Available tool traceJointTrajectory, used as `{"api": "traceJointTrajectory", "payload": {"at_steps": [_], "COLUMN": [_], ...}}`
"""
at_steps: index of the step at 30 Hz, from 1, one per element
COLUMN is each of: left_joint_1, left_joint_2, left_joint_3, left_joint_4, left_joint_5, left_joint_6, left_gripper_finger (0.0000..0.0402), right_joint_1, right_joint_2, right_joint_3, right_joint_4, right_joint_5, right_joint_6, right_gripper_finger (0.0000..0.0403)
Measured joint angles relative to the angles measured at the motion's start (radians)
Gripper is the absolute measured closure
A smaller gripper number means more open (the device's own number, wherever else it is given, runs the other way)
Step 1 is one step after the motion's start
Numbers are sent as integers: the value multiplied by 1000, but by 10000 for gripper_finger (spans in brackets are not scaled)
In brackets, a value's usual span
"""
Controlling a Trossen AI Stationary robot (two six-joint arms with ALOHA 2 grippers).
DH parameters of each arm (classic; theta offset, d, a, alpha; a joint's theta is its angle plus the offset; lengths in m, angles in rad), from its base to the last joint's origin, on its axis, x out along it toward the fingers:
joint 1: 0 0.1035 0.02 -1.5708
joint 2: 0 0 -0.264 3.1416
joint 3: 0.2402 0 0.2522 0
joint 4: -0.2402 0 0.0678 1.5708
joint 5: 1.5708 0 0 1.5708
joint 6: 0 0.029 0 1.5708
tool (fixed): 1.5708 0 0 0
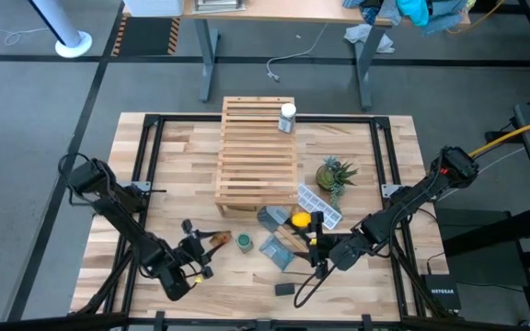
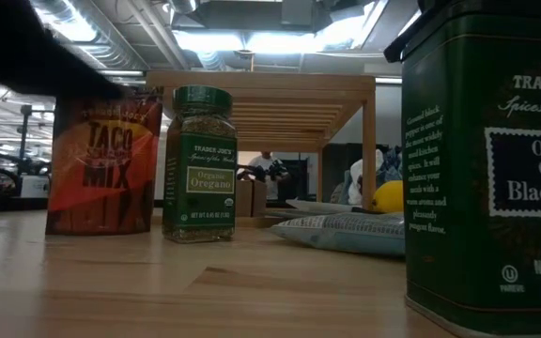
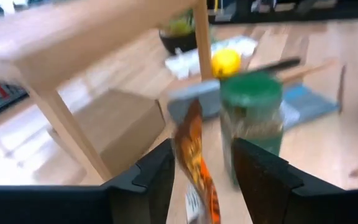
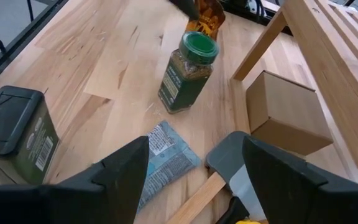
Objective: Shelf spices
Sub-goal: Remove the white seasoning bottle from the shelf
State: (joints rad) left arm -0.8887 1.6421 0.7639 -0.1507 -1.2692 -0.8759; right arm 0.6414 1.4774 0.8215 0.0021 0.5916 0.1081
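My left gripper [image 3: 204, 171] straddles the orange-brown taco-mix packet [image 3: 197, 162] just in front of the shelf, jaws parted, not yet clamped. Next I must clench, then lift toward the light-wood slatted shelf [image 1: 256, 152]. Right gripper [image 4: 194, 171] waits open

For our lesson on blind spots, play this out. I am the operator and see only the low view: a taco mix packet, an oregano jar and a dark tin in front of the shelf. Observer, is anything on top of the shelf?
Observer: Yes. In the high view a white-capped bottle stands on the shelf, near its far right corner.
Operator: Where is the left tool?
Observer: Its wrist view shows the left tool astride the taco mix packet, with its fingers set wider than the packet.
Operator: And the right tool?
Observer: The right tool is open and empty, pointing towards the oregano jar.
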Motion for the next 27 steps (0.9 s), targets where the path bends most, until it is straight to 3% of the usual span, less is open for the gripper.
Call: {"api": "traceJointTrajectory", "payload": {"at_steps": [9, 19, 23, 27], "left_joint_1": [-37, 6, 60, 127], "left_joint_2": [-171, -216, -216, -216], "left_joint_3": [0, 0, 0, 0], "left_joint_4": [5, 15, 72, 241], "left_joint_5": [-90, -93, -95, -67], "left_joint_6": [158, 225, 291, 524], "left_gripper_finger": [247, 247, 247, 247], "right_joint_1": [0, -25, -115, -251], "right_joint_2": [-62, -267, -379, -477], "right_joint_3": [0, 0, 0, 0], "right_joint_4": [-6, -78, -131, -176], "right_joint_5": [110, 393, 353, 225], "right_joint_6": [-71, -261, -271, -271], "right_gripper_finger": [139, 139, 139, 139]}}
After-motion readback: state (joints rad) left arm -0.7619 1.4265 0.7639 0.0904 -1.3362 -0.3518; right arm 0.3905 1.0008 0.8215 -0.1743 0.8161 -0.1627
